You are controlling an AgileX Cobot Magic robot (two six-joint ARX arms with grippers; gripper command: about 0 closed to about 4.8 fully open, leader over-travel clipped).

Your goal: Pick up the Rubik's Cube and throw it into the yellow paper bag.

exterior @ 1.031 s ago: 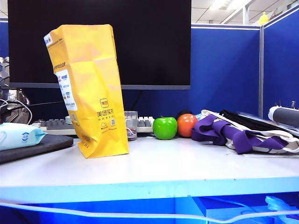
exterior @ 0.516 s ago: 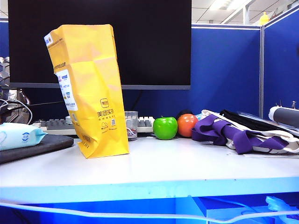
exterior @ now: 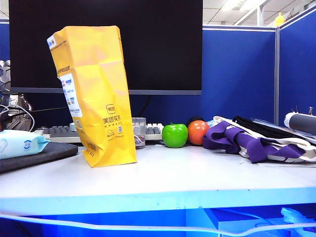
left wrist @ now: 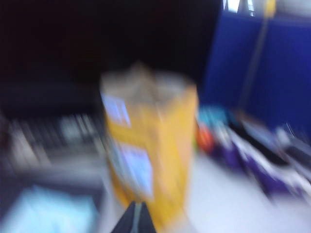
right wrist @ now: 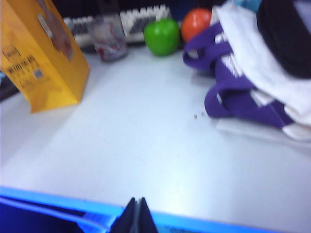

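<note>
The yellow paper bag point(exterior: 94, 94) stands upright on the left of the white table, leaning a little, with its white label strip on the left side. The Rubik's Cube is out of view in every frame. Neither gripper shows in the exterior view. The left wrist view is heavily blurred; my left gripper point(left wrist: 136, 208) is shut with nothing in it, its tips in front of the yellow paper bag point(left wrist: 150, 145). My right gripper point(right wrist: 136, 201) is shut and empty above the table's front edge, well short of the yellow paper bag point(right wrist: 39, 53).
A green apple point(exterior: 174, 135) and an orange ball point(exterior: 197, 132) sit at the back beside a small glass point(exterior: 138, 132). A purple-and-white cloth heap point(exterior: 256, 140) fills the right side. A wipes pack point(exterior: 19, 143) lies at the left, and a monitor point(exterior: 148, 39) and keyboard stand behind.
</note>
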